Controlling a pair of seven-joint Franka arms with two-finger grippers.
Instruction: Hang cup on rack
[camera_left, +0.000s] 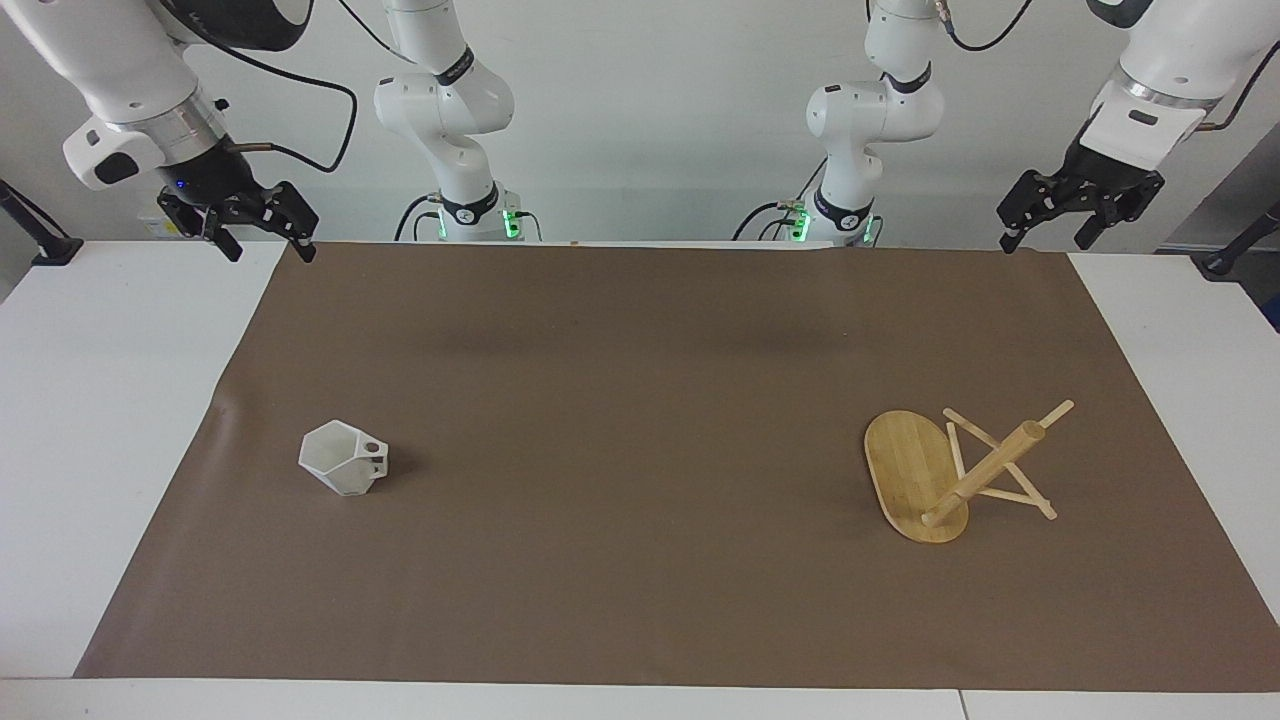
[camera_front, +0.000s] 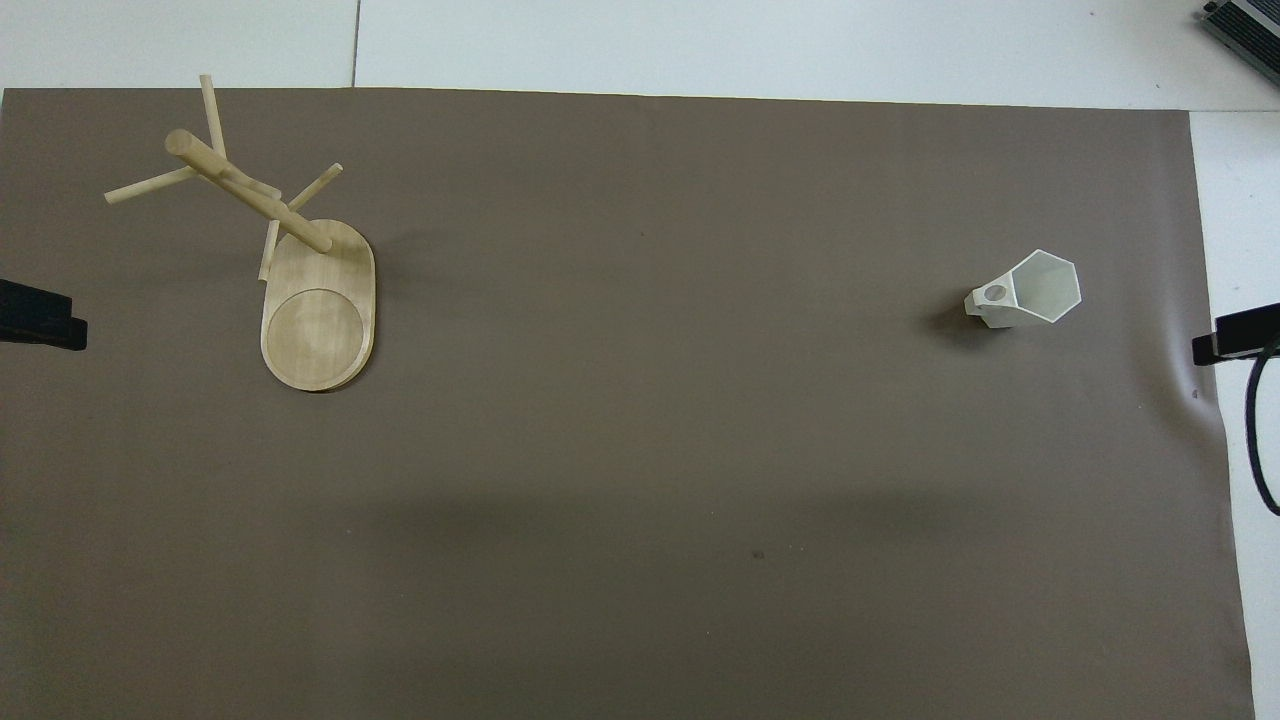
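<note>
The white faceted cup (camera_left: 345, 458) stands upright on the brown mat (camera_left: 640, 400) toward the right arm's end, rim up, its pierced handle pointing toward the table's middle; it also shows in the overhead view (camera_front: 1035, 288). The bamboo rack (camera_left: 950, 470) stands on its oval base toward the left arm's end, post and crossed pegs bare; it also shows in the overhead view (camera_front: 300, 270). My right gripper (camera_left: 268, 250) hangs open and empty high over the mat's cup end, far from the cup. My left gripper (camera_left: 1048, 238) hangs open and empty high over the mat's rack end, far from the rack.
The mat covers most of the white table (camera_left: 110, 420), with bare white strips at both ends. In the overhead view only the tips of the left gripper (camera_front: 40, 315) and right gripper (camera_front: 1235, 335) show at the frame's sides. A black cable (camera_front: 1255, 440) hangs by the right gripper.
</note>
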